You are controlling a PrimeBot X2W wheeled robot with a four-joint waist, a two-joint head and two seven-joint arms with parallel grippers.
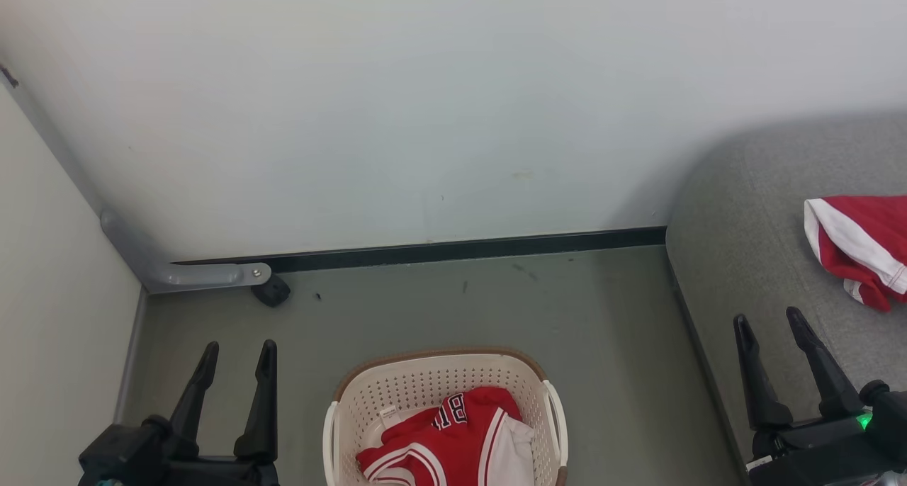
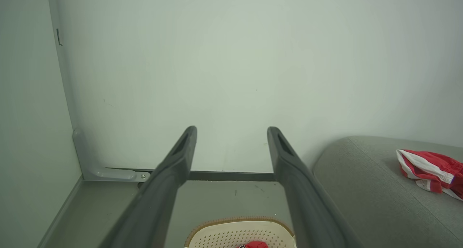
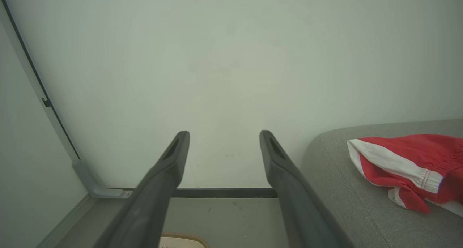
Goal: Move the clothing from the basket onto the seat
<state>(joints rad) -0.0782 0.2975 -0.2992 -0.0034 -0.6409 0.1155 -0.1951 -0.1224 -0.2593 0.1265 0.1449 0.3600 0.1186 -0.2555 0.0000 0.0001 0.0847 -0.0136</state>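
Observation:
The cream basket [image 1: 354, 401] with a brown rim stands on the floor at the bottom centre of the head view. A crumpled red jersey [image 1: 446, 443] with white panels and lettering lies inside it. Red shorts [image 1: 861, 249] with a white stripe lie on the grey seat [image 1: 751, 224] at the right. My left gripper [image 1: 239, 350] is open and empty, left of the basket. My right gripper [image 1: 769, 321] is open and empty over the seat's near edge. In the left wrist view I see the basket [image 2: 217, 237], the seat [image 2: 361, 190] and the shorts [image 2: 430, 170]. The right wrist view shows the shorts [image 3: 408, 165] on the seat [image 3: 332, 190].
A pale wall [image 1: 439, 103] with a dark skirting strip [image 1: 460, 249] runs across the back. A side panel [image 1: 49, 309] closes the left, with a grey metal bracket [image 1: 191, 273] and a black foot [image 1: 271, 291] in the corner. Grey-green floor [image 1: 602, 330] lies between basket and seat.

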